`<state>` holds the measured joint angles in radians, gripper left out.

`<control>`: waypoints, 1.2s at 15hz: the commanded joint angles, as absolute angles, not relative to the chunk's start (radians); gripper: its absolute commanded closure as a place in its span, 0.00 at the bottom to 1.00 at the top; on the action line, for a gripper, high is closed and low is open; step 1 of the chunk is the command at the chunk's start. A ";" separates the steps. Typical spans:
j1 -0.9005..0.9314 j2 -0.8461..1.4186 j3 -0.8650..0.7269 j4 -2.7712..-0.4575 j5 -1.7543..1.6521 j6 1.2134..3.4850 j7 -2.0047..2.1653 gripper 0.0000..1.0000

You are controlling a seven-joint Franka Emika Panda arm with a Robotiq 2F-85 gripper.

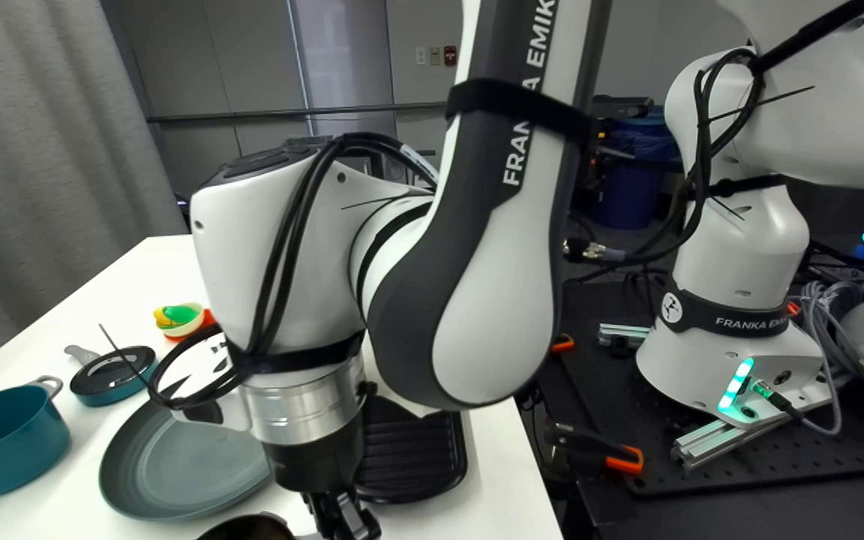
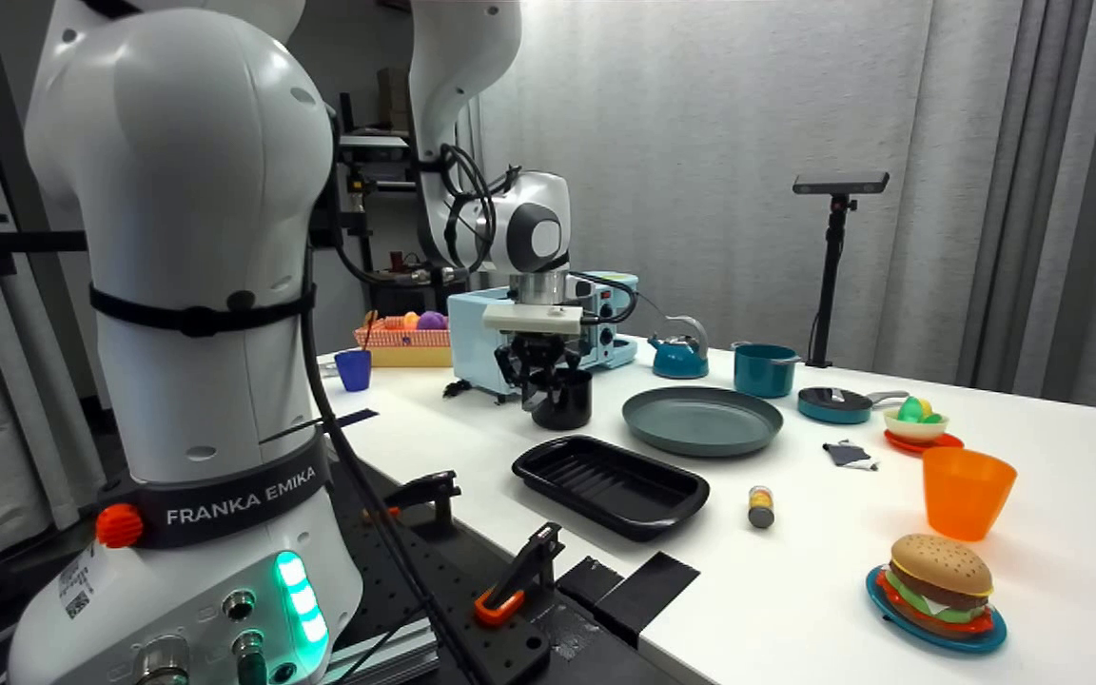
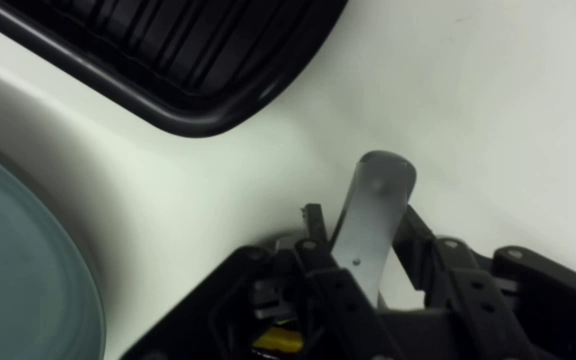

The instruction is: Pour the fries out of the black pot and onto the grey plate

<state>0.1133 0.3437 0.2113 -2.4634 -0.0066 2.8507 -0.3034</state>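
The black pot [image 2: 567, 400] stands upright beside the grey plate; in an exterior view only its rim [image 1: 248, 529] shows at the bottom edge. A yellow piece [image 3: 280, 340], seemingly fries, shows inside it in the wrist view, mostly hidden behind my finger. The grey plate [image 2: 700, 420] also shows at the left of the wrist view [image 3: 18, 270] and carries nothing. My gripper [image 3: 365, 225] points down with one finger on each side of the pot's grey handle [image 3: 370, 240]. A thin gap shows beside the left fingertip; whether the fingers press on the handle is unclear.
The ridged black grill pan [image 2: 610, 485] lies close to the plate and pot, also near the gripper in the wrist view [image 3: 193, 75]. A teal pot [image 2: 765, 371], a skillet [image 2: 833, 406] and a small jar [image 2: 760, 507] surround the plate. A light-blue oven [image 2: 479, 328] stands behind the gripper.
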 commanded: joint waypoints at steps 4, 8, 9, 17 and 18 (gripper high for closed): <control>0.105 0.308 0.214 -2.489 -0.027 2.848 -0.278 0.93; 0.103 0.301 0.205 -2.486 -0.029 2.850 -0.274 0.93; 0.099 0.299 0.206 -2.484 -0.025 2.851 -0.275 0.93; 0.043 0.269 0.216 -2.437 0.024 2.849 -0.303 0.93; 0.036 0.268 0.217 -2.430 0.033 2.850 -0.305 0.93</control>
